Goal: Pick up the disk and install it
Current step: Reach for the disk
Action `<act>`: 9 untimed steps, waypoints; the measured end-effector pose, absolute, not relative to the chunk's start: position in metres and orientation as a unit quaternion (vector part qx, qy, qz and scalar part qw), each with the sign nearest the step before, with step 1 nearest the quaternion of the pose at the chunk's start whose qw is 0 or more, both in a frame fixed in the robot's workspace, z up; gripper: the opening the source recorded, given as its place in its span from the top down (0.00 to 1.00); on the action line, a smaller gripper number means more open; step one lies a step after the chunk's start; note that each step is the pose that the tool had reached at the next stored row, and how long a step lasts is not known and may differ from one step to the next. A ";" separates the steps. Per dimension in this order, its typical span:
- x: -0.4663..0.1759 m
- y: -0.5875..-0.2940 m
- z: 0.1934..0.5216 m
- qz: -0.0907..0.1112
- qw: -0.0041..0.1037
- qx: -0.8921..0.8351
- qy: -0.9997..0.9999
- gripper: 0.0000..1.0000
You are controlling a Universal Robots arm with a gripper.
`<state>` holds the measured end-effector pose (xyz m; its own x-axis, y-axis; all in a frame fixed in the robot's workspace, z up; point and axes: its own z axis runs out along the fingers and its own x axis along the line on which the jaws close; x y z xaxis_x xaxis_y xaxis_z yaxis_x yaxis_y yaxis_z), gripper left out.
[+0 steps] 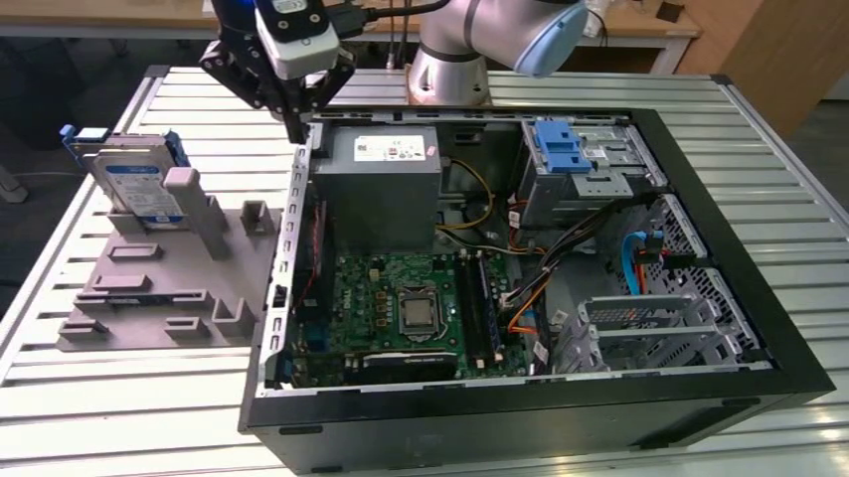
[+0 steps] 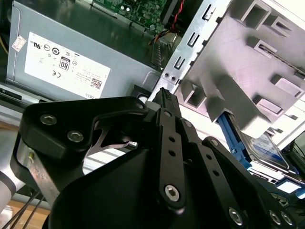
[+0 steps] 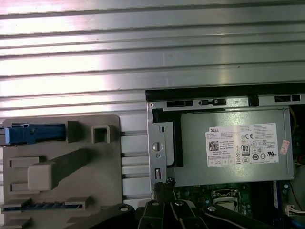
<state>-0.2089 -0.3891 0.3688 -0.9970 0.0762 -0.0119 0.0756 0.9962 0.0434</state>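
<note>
Hovering above the rear corner of the open computer case (image 1: 531,422), close by the big grey box (image 1: 378,189) with the white sticker: the pincer (image 1: 294,124), clenched tip to tip and gripping nothing. Same again in the second wrist view, with the tips pressed together over the case's metal edge.

Off toward the exterior view's left from the pincer, and lower down: the disk (image 1: 137,189). Parked on edge in a grey holder (image 1: 173,288) on the slatted worktop (image 1: 782,149), outside the case and well apart from the pincer. Labelled face turned toward the exterior camera, leaning back a little. Thin top edge with its blue bracket running crosswise in that view, pointing roughly toward the case wall. Hard to tell whether the longer side stands up or lies level.

By count: one arm, one pincer, one disk, one holder, one case, one grey box, and one blue latch (image 1: 571,149) on a metal cage inside the case, toward the exterior view's right. Judged from this: disk not yet picked up, nothing installed.
</note>
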 end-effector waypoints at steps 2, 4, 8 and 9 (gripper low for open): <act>-0.213 -0.389 0.366 0.021 0.006 0.038 0.999 0.89; -0.213 -0.389 0.366 0.021 0.006 0.038 0.999 0.89; -0.214 -0.389 0.366 0.021 0.006 0.038 0.999 0.89; -0.214 -0.389 0.366 0.021 0.006 0.038 0.999 0.89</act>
